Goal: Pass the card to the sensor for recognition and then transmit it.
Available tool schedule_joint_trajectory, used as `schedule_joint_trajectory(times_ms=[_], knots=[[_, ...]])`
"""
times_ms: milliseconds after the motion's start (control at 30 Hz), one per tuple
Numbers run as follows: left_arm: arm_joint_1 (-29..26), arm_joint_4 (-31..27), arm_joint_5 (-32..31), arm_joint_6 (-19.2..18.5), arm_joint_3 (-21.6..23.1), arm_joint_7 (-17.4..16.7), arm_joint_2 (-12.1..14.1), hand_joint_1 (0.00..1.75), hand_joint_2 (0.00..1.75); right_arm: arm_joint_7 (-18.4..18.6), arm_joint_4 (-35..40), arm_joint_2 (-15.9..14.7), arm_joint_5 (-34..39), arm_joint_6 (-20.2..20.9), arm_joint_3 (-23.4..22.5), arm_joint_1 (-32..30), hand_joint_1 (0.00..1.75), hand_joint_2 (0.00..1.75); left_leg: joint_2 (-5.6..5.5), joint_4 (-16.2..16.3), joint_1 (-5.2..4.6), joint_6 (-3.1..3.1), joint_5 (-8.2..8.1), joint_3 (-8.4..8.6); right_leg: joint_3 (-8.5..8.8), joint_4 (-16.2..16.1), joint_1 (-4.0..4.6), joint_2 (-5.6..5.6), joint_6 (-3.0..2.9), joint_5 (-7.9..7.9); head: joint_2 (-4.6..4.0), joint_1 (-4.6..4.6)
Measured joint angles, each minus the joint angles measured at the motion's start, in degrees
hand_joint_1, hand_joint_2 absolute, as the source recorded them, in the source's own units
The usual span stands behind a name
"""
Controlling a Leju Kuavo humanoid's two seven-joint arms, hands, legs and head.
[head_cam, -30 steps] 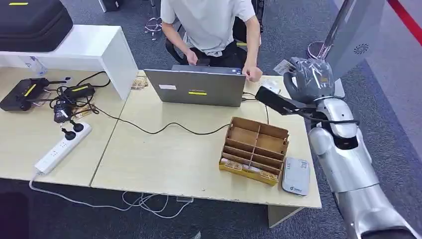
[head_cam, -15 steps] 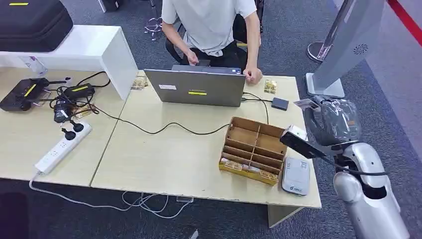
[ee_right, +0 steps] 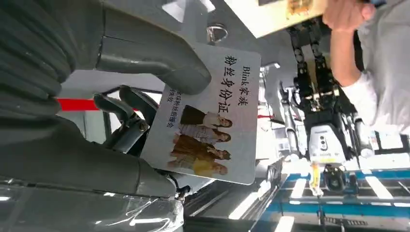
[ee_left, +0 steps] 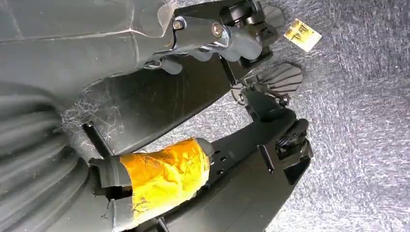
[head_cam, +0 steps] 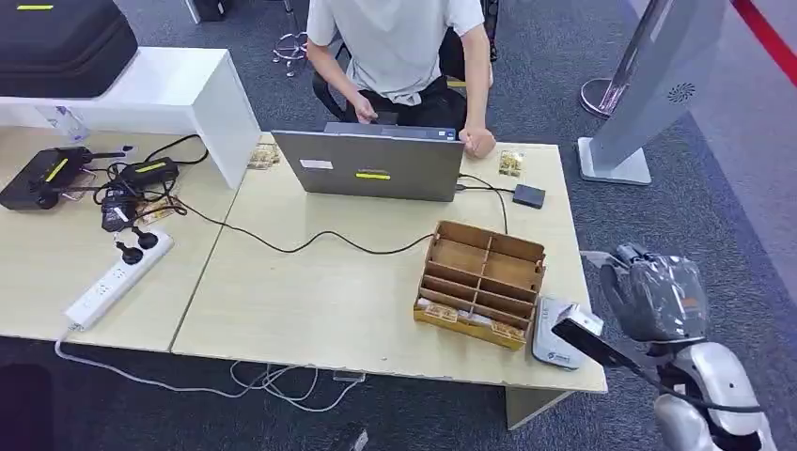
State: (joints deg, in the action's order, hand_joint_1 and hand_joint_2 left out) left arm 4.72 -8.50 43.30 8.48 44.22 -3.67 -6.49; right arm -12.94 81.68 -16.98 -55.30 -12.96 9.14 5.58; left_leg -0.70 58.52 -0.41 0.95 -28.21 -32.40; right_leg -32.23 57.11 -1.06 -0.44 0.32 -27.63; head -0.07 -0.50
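You are looking at an office or lab workspace set up for robot trials. Take the open grey laptop (head_cam: 373,167) as your landmark: it sits on a pale wooden table (head_cam: 310,301), and a person (head_cam: 399,52) in a light shirt is seated just behind it on grey carpet (head_cam: 564,75). Left of the laptop you find a white shelf unit (head_cam: 160,89), tangled black cables (head_cam: 132,188) and a white power strip (head_cam: 117,280). Right of and nearer than the laptop stand a cardboard divider box (head_cam: 481,282) and a grey reader (head_cam: 554,340). Beyond the table's right end rises a grey kiosk stand (head_cam: 648,94).
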Motion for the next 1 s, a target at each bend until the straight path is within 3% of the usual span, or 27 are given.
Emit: schedule_joint_trajectory(times_ms=[333,1000], knots=[[0.0,0.0,0.1,0.1,-0.1,-0.3,0.0,0.0,1.75,-1.2,-2.1,1.9,-1.4,0.2,-0.6,-3.9,1.75,1.75,0.02,0.0,0.0,0.0,0.0,-0.01,0.0,0.0,0.0,0.03,0.0,0.0,0.0,0.0],[0.1,0.0,0.4,0.7,-0.1,-0.9,-0.1,0.0,1.75,0.0,-13.8,8.5,-4.4,-0.7,6.6,-1.9,1.75,1.75,0.04,0.0,0.01,-0.01,0.0,0.01,0.0,0.0,0.01,0.07,0.0,0.0,0.0,0.0]])
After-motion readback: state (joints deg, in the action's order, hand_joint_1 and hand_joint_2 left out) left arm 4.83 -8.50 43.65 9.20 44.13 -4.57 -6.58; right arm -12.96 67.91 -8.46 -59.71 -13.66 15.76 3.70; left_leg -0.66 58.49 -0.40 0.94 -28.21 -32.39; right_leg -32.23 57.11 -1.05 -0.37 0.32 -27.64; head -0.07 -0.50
